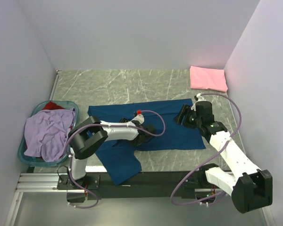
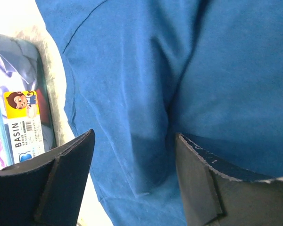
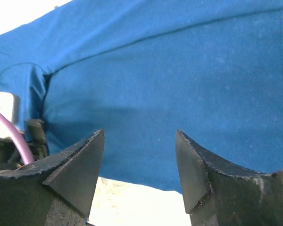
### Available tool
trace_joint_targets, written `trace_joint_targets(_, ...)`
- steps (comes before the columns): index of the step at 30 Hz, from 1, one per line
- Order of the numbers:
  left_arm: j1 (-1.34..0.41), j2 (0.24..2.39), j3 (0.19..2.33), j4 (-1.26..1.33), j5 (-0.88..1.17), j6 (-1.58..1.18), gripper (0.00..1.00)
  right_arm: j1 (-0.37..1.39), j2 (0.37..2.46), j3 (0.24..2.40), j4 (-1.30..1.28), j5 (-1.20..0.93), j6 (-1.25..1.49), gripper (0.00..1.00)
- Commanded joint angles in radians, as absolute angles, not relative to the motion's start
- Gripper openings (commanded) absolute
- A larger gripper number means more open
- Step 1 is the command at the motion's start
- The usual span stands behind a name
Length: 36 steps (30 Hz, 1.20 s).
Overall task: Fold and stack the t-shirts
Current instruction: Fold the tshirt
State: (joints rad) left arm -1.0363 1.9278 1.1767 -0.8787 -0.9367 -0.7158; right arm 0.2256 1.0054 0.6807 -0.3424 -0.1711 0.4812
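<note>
A navy blue t-shirt point(image 1: 177, 136) lies spread across the middle of the table, one part reaching to the front edge. My left gripper point(image 1: 142, 136) hangs low over its centre, jaws open; in the left wrist view the left gripper point(image 2: 134, 136) straddles a raised crease in the blue cloth point(image 2: 132, 70). My right gripper point(image 1: 180, 115) is over the shirt's right part, also open. In the right wrist view the right gripper point(image 3: 139, 134) frames the shirt's hem point(image 3: 179, 70), with bare table below. A folded pink t-shirt point(image 1: 207, 78) lies at the back right.
A teal basket point(image 1: 37, 109) stands at the left edge, holding a lavender t-shirt point(image 1: 47, 132) and a red one point(image 1: 52, 105). The basket's labelled wall point(image 2: 19, 66) shows beside the left fingers. White walls close in three sides. A purple cable point(image 3: 9, 129) loops near the left arm.
</note>
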Motion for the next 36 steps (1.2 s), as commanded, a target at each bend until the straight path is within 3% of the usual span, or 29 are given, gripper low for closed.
trace_joint_targets(1, -1.012, 1.867, 1.161, -0.859, -0.934, -0.696, 0.72, 0.229, 1.008, 0.667, -0.301, -0.173, 0.474, 0.68)
trace_joint_targets(18, -0.677, 1.755, 1.223, -0.675, -0.784, -0.422, 0.7, 0.222, 1.061, 0.669, -0.285, -0.23, 0.471, 0.68)
trace_joint_targets(28, -0.482, 1.74, 1.275, -0.643, -0.637, -0.39, 0.85, 0.221, 1.106, 0.667, -0.276, -0.265, 0.449, 0.66)
trace_joint_targets(36, -0.448, 1.711, 1.313, -0.69, -0.563, -0.509, 0.88, 0.221, 1.1, 0.666, -0.275, -0.291, 0.445, 0.64)
